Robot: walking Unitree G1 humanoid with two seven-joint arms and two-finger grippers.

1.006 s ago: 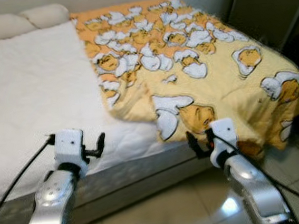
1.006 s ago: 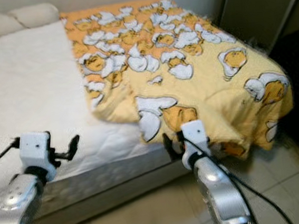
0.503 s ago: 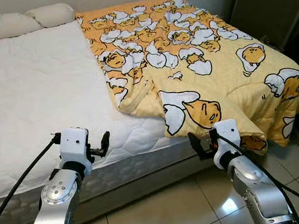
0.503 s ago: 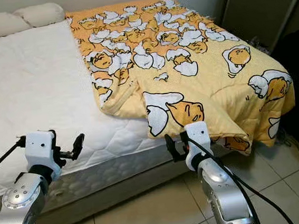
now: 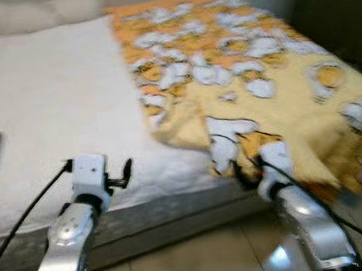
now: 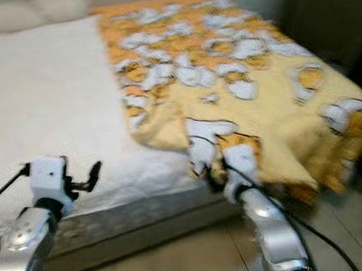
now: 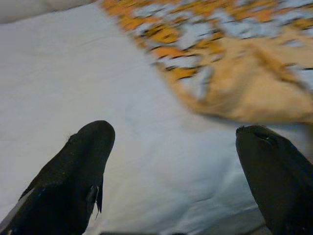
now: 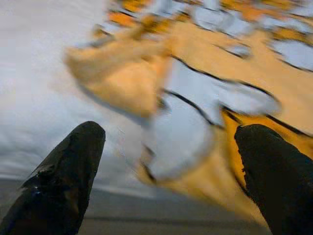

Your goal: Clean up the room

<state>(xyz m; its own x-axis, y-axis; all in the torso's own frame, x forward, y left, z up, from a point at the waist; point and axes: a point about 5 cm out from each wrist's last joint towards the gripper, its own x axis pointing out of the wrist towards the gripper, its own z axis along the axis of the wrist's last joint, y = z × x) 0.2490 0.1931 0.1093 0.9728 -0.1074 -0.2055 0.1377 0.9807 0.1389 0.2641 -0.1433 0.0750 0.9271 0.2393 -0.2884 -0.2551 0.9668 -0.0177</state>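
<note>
Right gripper (image 8: 166, 161), jaws spread, faces the blanket (image 5: 280, 100) fold at the bed (image 5: 58, 122) foot edge, likely to grab it; left gripper (image 7: 171, 161) also spread.

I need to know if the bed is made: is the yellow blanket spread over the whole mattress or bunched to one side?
Bunched to one side. The yellow blanket covers the right part; the white mattress lies bare on the left.

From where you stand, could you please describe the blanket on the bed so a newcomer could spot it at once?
Start at the bed with its bare white mattress. The blanket covers its right half, its crumpled folded edge running down the middle and its far side draping over the bed's edge. It is yellow-orange with white-and-orange cartoon patches, the one patterned thing there.
</note>
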